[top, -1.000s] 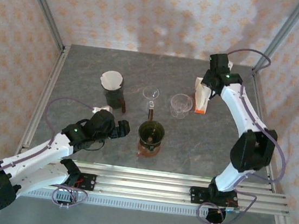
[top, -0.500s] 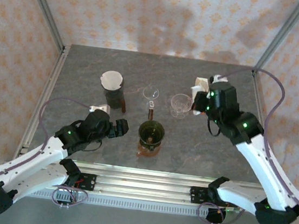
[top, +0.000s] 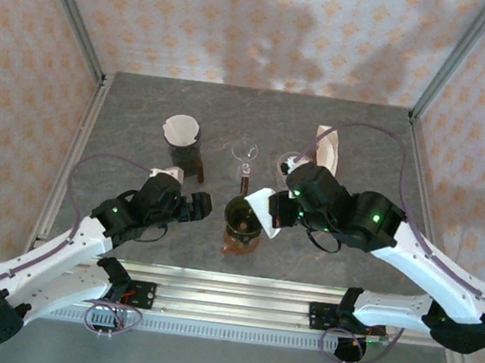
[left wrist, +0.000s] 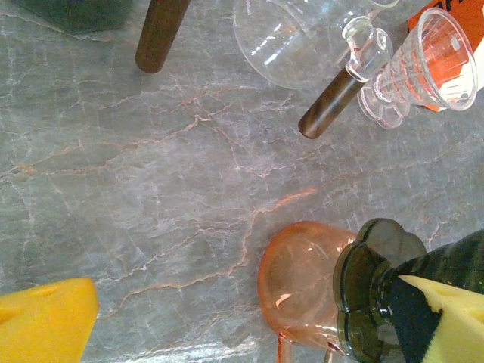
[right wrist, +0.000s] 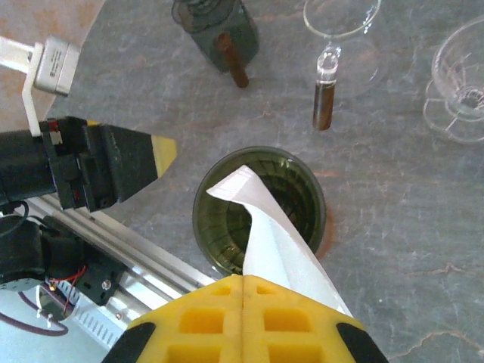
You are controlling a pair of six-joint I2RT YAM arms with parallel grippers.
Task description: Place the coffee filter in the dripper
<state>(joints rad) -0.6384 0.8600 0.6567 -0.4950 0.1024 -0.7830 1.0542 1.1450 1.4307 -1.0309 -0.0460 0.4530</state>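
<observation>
The filter [right wrist: 276,246] is clenched in the right jaws, its long axis laid up-frame from them over the dripper [right wrist: 296,193] (frame centre). The left jaws are seen released.

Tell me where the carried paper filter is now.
Top view, table centre: the paper filter is held by the shut right end effector, its tip over the green dripper.

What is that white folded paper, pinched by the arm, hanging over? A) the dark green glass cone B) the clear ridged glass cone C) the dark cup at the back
A: seen from the right wrist, the white paper filter, pinched in the shut right gripper, reaches over the mouth of the dark green glass dripper.
</observation>
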